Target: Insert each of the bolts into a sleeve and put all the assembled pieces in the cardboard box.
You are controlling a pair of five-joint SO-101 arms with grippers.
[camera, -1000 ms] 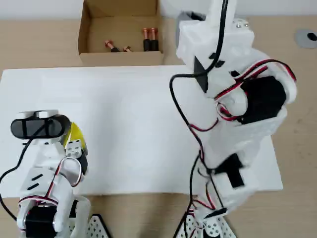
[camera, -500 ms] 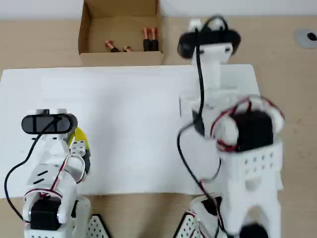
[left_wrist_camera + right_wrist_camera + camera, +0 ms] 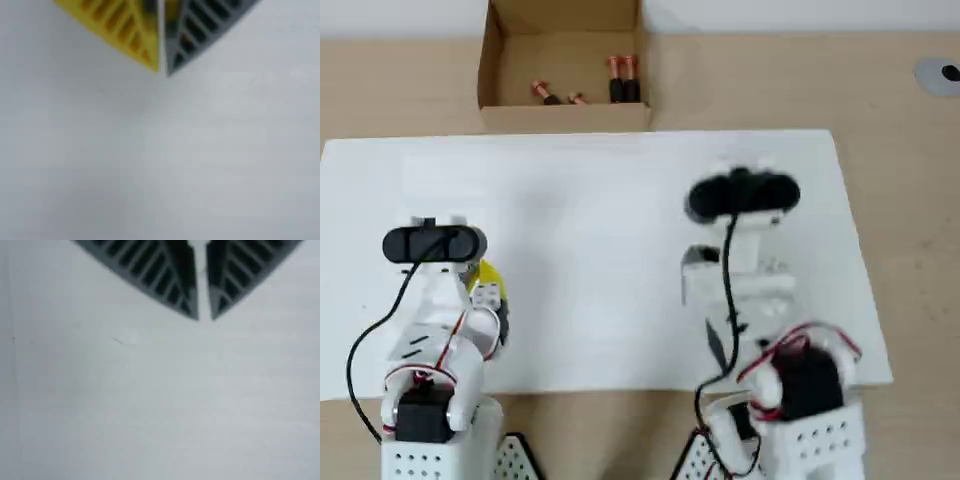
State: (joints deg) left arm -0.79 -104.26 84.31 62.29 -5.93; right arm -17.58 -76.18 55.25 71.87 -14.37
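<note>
1. The bench (image 3: 920, 200) is covered across the middle of the frame by a white sheet (image 3: 600, 220), presumably laid as a plain working surface.
2. The right arm (image 3: 735, 285), at lower right, and the left arm (image 3: 430, 340), at lower left, are folded low over the sheet. This is judged a parked pose, well apart from the box.
3. The cardboard box (image 3: 565, 118) is set open at upper centre-left, just beyond the sheet's upper edge.
4. The left claw (image 3: 162, 70), yellow and grey, is pressed together on nothing. The right claw (image 3: 202, 315) is likewise closed to a thin slit, nothing pinched.
5. The assembled pieces (image 3: 622, 80) are seen lying on the box floor, so the task is judged finished.
</note>
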